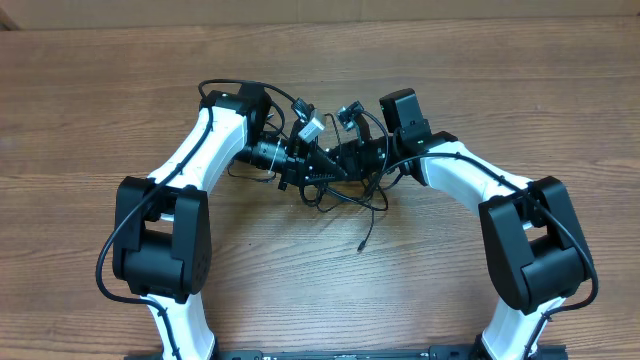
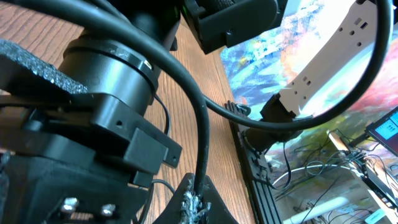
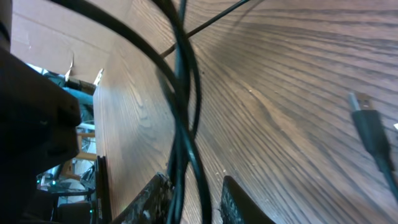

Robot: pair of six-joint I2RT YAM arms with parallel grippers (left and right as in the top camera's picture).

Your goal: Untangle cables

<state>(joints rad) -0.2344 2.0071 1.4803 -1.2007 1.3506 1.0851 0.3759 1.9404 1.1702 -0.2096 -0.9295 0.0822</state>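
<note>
The cables (image 1: 345,192) lie in a black tangle at the table's middle, between my two grippers. One loose strand trails toward the front and ends in a small plug (image 1: 360,245). My left gripper (image 1: 322,170) points right into the tangle. In the left wrist view it (image 2: 198,191) is shut on one black cable (image 2: 203,134), which rises from between the fingertips. My right gripper (image 1: 350,160) reaches in from the right. Two cable strands (image 3: 185,106) run between its fingers (image 3: 231,200), and a gap still shows on one side, so the gripper (image 3: 194,186) stands open.
My grippers' wrist cameras stick up behind the tangle. A dark USB-type plug (image 3: 372,129) lies on the wood (image 3: 286,74) to the right. The table's edge with a black rail (image 2: 250,163) runs far from the left gripper. Both arm bases (image 1: 160,240) stand at the front.
</note>
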